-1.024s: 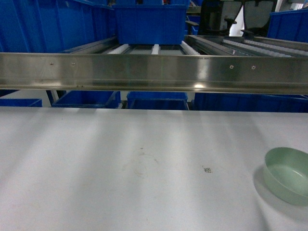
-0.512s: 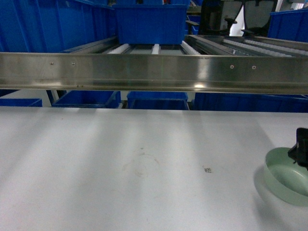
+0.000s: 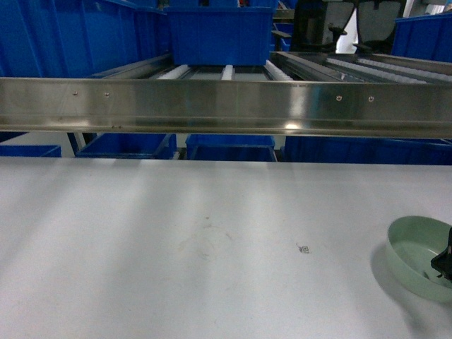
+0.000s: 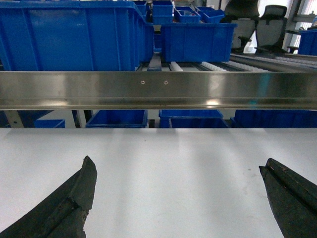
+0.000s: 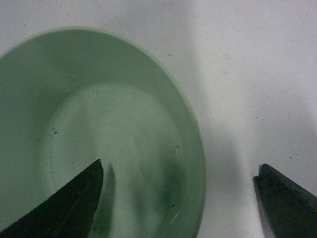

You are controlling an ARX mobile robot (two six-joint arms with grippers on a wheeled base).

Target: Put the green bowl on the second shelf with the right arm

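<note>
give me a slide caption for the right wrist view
Open right gripper straddling the green bowl rim on the white table.

Both claws gape wide: left claw (image 4: 178, 198) forward, right claw (image 5: 181, 198) pointing down.

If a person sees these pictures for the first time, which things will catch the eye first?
Probably the green bowl at the right edge of the white table, with the open right gripper straddling its rim. Next, the shiny steel rail across the view, with a blue crate behind it.
</note>
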